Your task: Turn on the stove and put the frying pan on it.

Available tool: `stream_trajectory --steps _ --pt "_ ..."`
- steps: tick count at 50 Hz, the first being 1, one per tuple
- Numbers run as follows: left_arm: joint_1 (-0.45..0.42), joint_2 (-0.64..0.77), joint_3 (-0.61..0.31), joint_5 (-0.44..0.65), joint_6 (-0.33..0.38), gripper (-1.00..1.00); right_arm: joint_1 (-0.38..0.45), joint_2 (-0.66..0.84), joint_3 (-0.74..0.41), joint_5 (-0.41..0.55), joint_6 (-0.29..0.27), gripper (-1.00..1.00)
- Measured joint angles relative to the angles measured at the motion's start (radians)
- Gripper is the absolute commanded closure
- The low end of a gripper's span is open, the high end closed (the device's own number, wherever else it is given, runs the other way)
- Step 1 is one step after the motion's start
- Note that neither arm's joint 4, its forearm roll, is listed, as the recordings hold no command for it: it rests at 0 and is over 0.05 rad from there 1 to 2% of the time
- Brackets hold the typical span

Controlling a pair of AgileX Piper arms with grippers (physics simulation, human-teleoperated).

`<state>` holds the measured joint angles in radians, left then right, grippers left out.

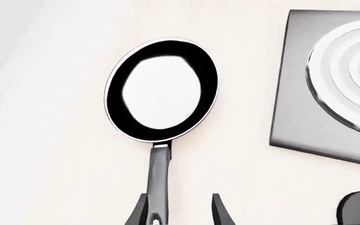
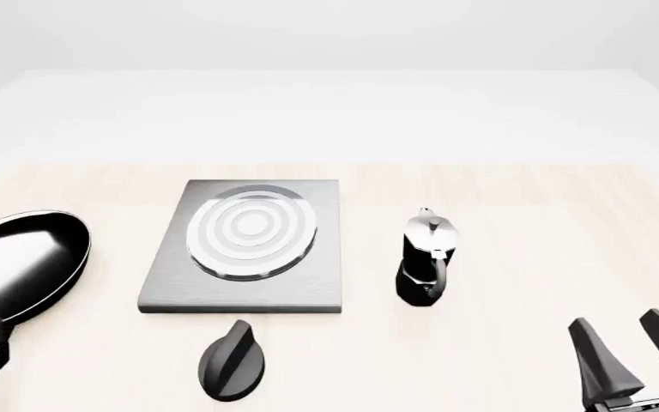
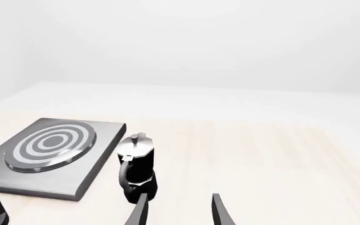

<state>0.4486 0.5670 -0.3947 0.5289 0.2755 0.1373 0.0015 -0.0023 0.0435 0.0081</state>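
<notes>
— To the left of the stove (image 2: 244,245), well apart from it, the frying pan (image 2: 15,262) lay flat on the desk (image 2: 513,223), and its handle ran back from the bowl toward the arms' side — straight at the left tool (image 1: 180,211).

— So the left arm was the nearer one?

— By a long way, I'd judge. The right tool (image 2: 633,356) sat on the far side of the stove from the pan, with the moka pot (image 2: 427,257) between it and the slab. Its fingers stood spread with nothing between them.

— And the left tool — spread too?

— The left wrist view showed two dark fingers apart, with the handle (image 1: 158,171) running down beside one of them. Whether it lay between them or only alongside, I couldn't tell. Nothing looked pinched yet; the tool seemed open around or next to the handle's end.

— What did the front view add?

— The knob (image 2: 232,360), whole, just in front of the stove's near edge and apart from it. The left wrist view caught only a dark sliver of it at the frame's corner. The front view, though, cut the left tool off at the picture's edge, so the finger-to-handle line-up showed only in the wrist view.

— And the burner?

— Bare rings, nothing on them; I couldn't say from these pictures whether it was switched on.
</notes>
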Motion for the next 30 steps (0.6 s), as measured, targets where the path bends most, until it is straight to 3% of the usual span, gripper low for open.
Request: stream_trajectory --steps 30 --pt "0.134 0.371 0.055 -0.355 0.094 -1.0 0.007 0.005 -0.001 -0.003 -0.005 -1.0"
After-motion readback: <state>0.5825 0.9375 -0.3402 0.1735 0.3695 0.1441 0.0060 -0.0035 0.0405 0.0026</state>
